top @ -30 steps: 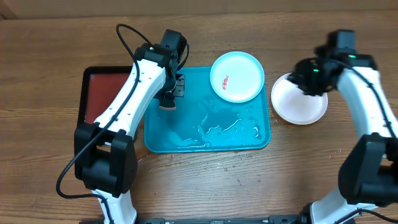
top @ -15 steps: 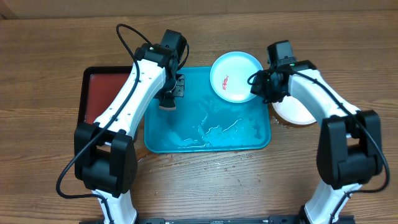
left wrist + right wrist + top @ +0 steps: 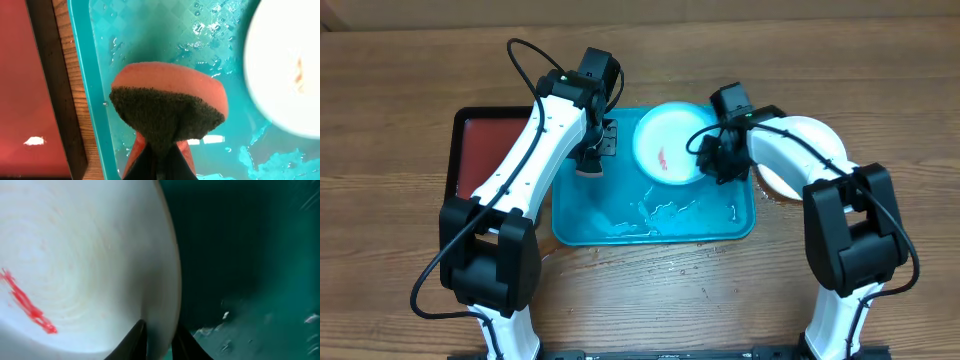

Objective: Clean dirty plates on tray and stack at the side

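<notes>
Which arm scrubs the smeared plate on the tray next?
Left: the left gripper holds the sponge over the tray beside the plate; the right gripper pinches the plate's rim in its jaws, likely steadying it.

From overhead, the right arm [image 3: 800,145] covers only the right edge of the white plate [image 3: 775,190]. The white plate is blurred and cut off by the left wrist view's right edge. The sponge [image 3: 167,110] hides most of the left pincer [image 3: 157,165]; the right pincer [image 3: 159,340] shows only fingertips at the bottom edge.
</notes>
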Controlling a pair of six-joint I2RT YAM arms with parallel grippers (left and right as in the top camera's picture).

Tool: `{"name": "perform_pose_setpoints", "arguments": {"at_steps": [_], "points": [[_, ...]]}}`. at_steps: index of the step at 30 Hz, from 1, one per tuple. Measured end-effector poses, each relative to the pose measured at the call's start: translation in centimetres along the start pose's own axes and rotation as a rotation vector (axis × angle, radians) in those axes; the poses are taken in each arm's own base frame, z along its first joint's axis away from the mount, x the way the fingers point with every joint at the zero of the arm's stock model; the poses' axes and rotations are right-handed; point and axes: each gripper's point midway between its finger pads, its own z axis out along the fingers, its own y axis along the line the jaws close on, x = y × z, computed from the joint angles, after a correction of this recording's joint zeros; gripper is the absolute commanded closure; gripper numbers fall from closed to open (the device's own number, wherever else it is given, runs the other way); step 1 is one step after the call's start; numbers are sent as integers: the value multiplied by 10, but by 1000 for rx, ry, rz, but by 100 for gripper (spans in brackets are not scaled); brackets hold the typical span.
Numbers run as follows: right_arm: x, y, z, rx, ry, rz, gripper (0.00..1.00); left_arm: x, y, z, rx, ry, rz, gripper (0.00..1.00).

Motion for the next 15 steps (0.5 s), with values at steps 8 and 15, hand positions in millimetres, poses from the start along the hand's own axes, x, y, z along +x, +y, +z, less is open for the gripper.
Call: {"name": "perform_pose_setpoints", "arguments": {"at_steps": [8,15], "points": [[63,21,4,32,168,-100,67,0,0,0,0,0,0,96],[61,28,3,12,150,-268,53,0,0,0,0,0,0,96]]}}
